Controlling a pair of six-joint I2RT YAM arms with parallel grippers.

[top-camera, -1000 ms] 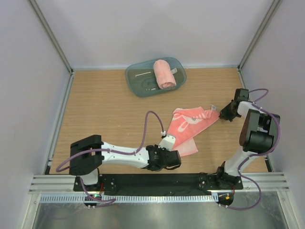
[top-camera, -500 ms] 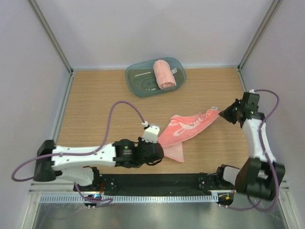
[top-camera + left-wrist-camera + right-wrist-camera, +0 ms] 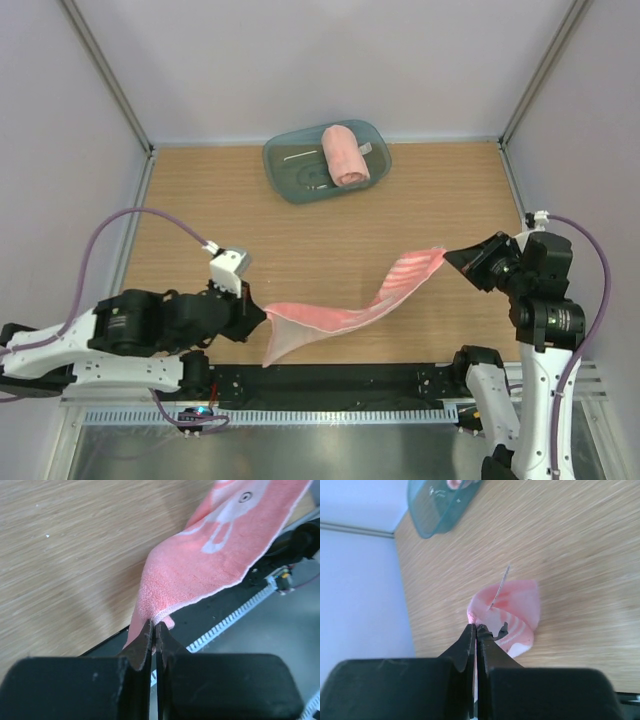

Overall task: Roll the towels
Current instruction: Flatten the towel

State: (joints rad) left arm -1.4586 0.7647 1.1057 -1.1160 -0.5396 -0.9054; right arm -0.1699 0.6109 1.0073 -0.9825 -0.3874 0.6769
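The printed towel (image 3: 345,310) hangs stretched in mid-air across the lower middle of the top view, raised off the desk (image 3: 210,220); the left tool (image 3: 260,318) is clamped tight on its lower-left corner, and the right tool (image 3: 452,258) pinches the striped corner at the right, jaws pressed together on the cloth; the second towel (image 3: 344,153) lies rolled inside the teal tub (image 3: 285,175) in the upper centre, well apart from both tools.
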